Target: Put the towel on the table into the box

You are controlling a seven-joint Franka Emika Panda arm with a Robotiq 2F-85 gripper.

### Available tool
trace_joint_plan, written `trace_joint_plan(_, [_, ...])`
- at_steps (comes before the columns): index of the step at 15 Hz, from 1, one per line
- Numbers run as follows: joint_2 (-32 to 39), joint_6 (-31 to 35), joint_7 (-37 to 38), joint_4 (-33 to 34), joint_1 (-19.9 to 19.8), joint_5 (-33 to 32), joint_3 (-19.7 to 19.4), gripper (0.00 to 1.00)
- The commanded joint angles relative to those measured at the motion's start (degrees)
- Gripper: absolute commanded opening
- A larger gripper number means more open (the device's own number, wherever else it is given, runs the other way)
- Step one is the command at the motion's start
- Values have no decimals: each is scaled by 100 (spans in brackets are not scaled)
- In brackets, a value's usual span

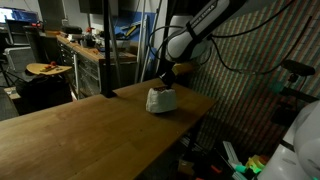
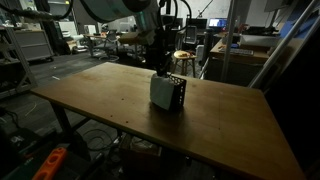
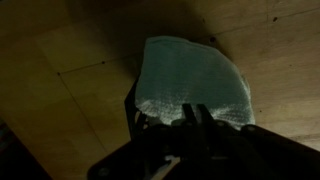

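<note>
Jaws pinched shut on the towel (image 3: 195, 85) hold it at the box (image 2: 177, 95) on the bench (image 2: 110, 95) — hanging down one side, apparently not yet tucked in.

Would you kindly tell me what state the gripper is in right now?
The gripper: closed, pinching the towel, which hangs at the box.

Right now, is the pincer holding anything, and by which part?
The pincer is shut on the towel, pinching a bunched bit at its top. The rest hangs down beside the box. Which edge or corner is pinched cannot be told.
</note>
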Motion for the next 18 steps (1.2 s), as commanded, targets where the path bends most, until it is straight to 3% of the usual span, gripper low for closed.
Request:
trace_joint_plan(1, [-378, 238, 101, -482, -123, 4, 81, 4])
trace_joint_plan(9, [-273, 695, -46, -890, -356, -7, -15, 4])
trace_joint_plan(18, [452, 1867, -817, -845, -608, 167, -207, 4])
